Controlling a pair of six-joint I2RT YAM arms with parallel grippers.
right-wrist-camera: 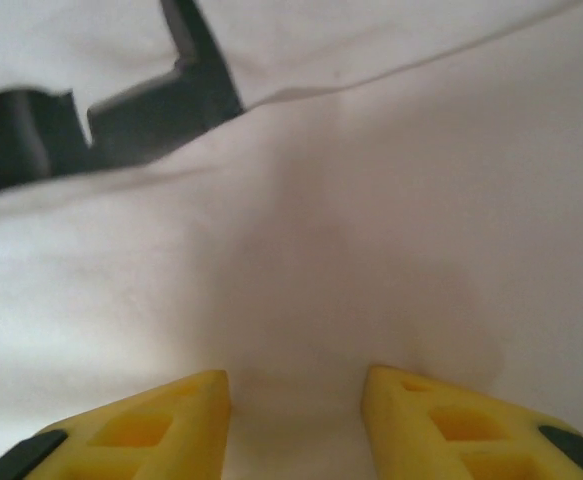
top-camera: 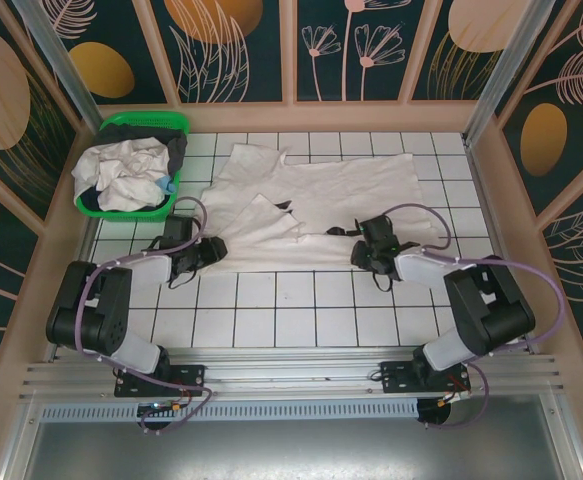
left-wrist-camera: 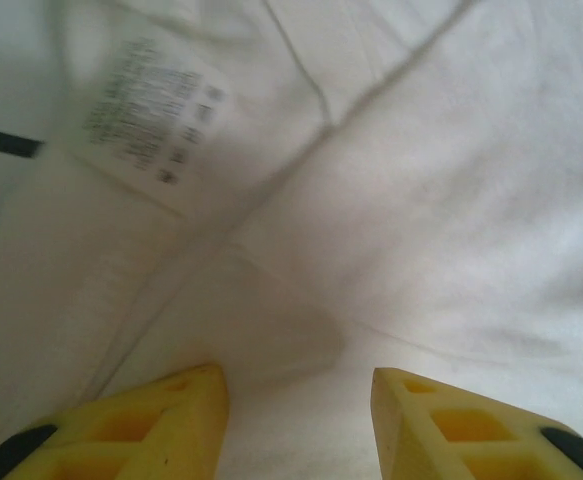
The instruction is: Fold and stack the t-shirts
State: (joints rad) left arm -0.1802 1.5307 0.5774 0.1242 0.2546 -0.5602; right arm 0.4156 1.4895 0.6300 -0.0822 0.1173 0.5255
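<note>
1. The left gripper [left-wrist-camera: 296,388] is sitting low on white cotton with its yellow ribbed plastic jaws spread and nothing pinched between them. A printed care label [left-wrist-camera: 146,120] is lying just ahead of it, next to a seam.
2. The right gripper [right-wrist-camera: 293,385] is doing the same, jaws released and apart, with smooth cloth running under the gap. The black angular print [right-wrist-camera: 121,110] is peeking out beyond a folded edge.
3. From above, the left gripper [top-camera: 209,250] and the right gripper [top-camera: 363,252] are both resting at the near edge of the t-shirt [top-camera: 351,190]. They are well apart, one toward each side.
4. The t-shirt is lying flat on the white tiled table [top-camera: 271,310], centre to far. It is soft and matte, and its left side is doubling over into a pointed flap.
5. Judgement: the fold is going on, partly done, with no stack yet.
6. The next move is calling for both jaws to close on the near edge layers together and carry them evenly. Thin cotton is likely to slip or bunch.
7. At far left, the green plastic basket [top-camera: 121,212] is holding crumpled white garments [top-camera: 126,175], probably more shirts waiting.
</note>
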